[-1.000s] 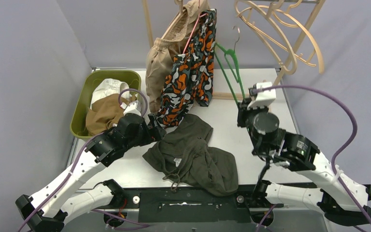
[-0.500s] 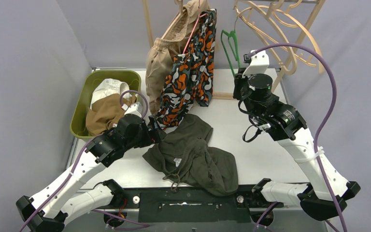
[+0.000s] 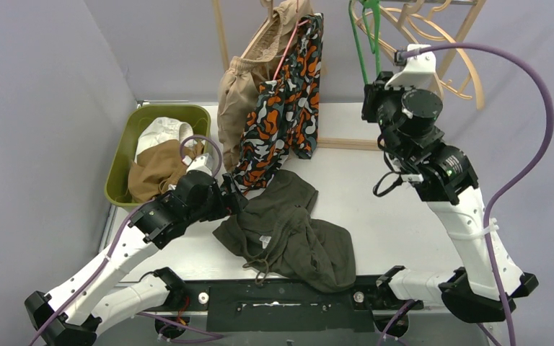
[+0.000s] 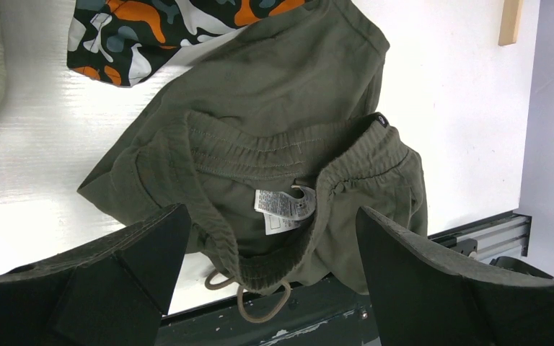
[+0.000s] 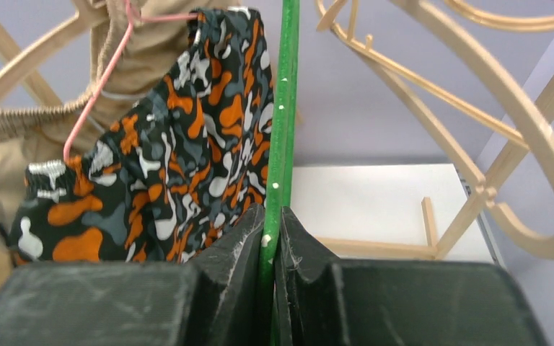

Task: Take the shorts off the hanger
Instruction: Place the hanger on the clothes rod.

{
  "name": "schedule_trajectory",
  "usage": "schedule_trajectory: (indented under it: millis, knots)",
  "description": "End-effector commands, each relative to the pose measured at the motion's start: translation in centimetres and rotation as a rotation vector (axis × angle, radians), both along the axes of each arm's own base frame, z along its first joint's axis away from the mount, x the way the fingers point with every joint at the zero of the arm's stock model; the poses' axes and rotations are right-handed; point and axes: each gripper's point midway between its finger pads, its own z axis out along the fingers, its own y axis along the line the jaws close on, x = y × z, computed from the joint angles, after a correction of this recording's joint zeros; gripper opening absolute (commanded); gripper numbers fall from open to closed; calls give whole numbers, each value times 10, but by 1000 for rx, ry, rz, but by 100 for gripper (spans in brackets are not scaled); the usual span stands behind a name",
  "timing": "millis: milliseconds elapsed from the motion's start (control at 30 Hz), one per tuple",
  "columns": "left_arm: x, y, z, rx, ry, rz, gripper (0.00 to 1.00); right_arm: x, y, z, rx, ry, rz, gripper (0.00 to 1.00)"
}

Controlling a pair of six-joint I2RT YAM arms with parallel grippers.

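The dark olive shorts (image 3: pixel 288 231) lie crumpled on the table; they also show in the left wrist view (image 4: pixel 274 144). My left gripper (image 3: pixel 236 196) is open just above their left edge, empty (image 4: pixel 274 288). My right gripper (image 3: pixel 372 90) is raised high and shut on an empty green hanger (image 3: pixel 361 36), also seen in the right wrist view (image 5: pixel 283 115). The camouflage shorts (image 3: pixel 288 101) hang on a pink hanger (image 5: pixel 94 94) from the wooden rack, with the beige shorts (image 3: pixel 242 86) behind them. White shorts (image 3: pixel 160 132) and brown shorts (image 3: pixel 155 169) lie in the bin.
A green bin (image 3: pixel 122 155) stands at the far left of the table. A wooden rack (image 3: pixel 433 72) with several empty wooden hangers (image 3: pixel 404 36) stands at the back right. The table's dark front rail (image 3: pixel 281 292) runs under the olive shorts.
My right arm has lifted the green hanger up and back, to the top of the rack. The left arm and the olive shorts have not moved.
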Motion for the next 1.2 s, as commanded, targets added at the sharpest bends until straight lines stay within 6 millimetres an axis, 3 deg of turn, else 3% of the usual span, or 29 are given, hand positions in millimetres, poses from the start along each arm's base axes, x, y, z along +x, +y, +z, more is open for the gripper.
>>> schedule_trajectory:
  millis: [0, 133, 300, 500, 600, 767, 833, 1000, 1167]
  knots:
    - [2, 1, 15, -27, -52, -4, 86, 18, 1, 23, 25, -37, -1, 0]
    - [2, 11, 13, 19, -48, 19, 86, 34, 0, 11, 34, 23, 16, 0]
    - [2, 11, 12, 21, -42, 13, 87, 53, 1, -23, 8, 141, 54, 0]
    - [1, 3, 13, -10, -40, -20, 89, 55, -6, -46, -20, 216, 32, 0]
    - [2, -1, 16, -28, -49, -30, 89, 51, -5, -47, -17, 212, 48, 15]
    - [2, -8, 12, -38, -30, -55, 90, 38, -9, -42, -21, 188, 65, 57]
    - [-1, -10, 7, -42, -11, -65, 89, 26, -12, -42, -35, 176, 88, 67]
    - [-6, -15, -8, -84, 10, -80, 90, -7, -17, -70, -17, 191, 128, 78]
    - [-7, -18, -29, -56, 74, -84, 90, -42, -11, -122, 96, 239, 195, 78]
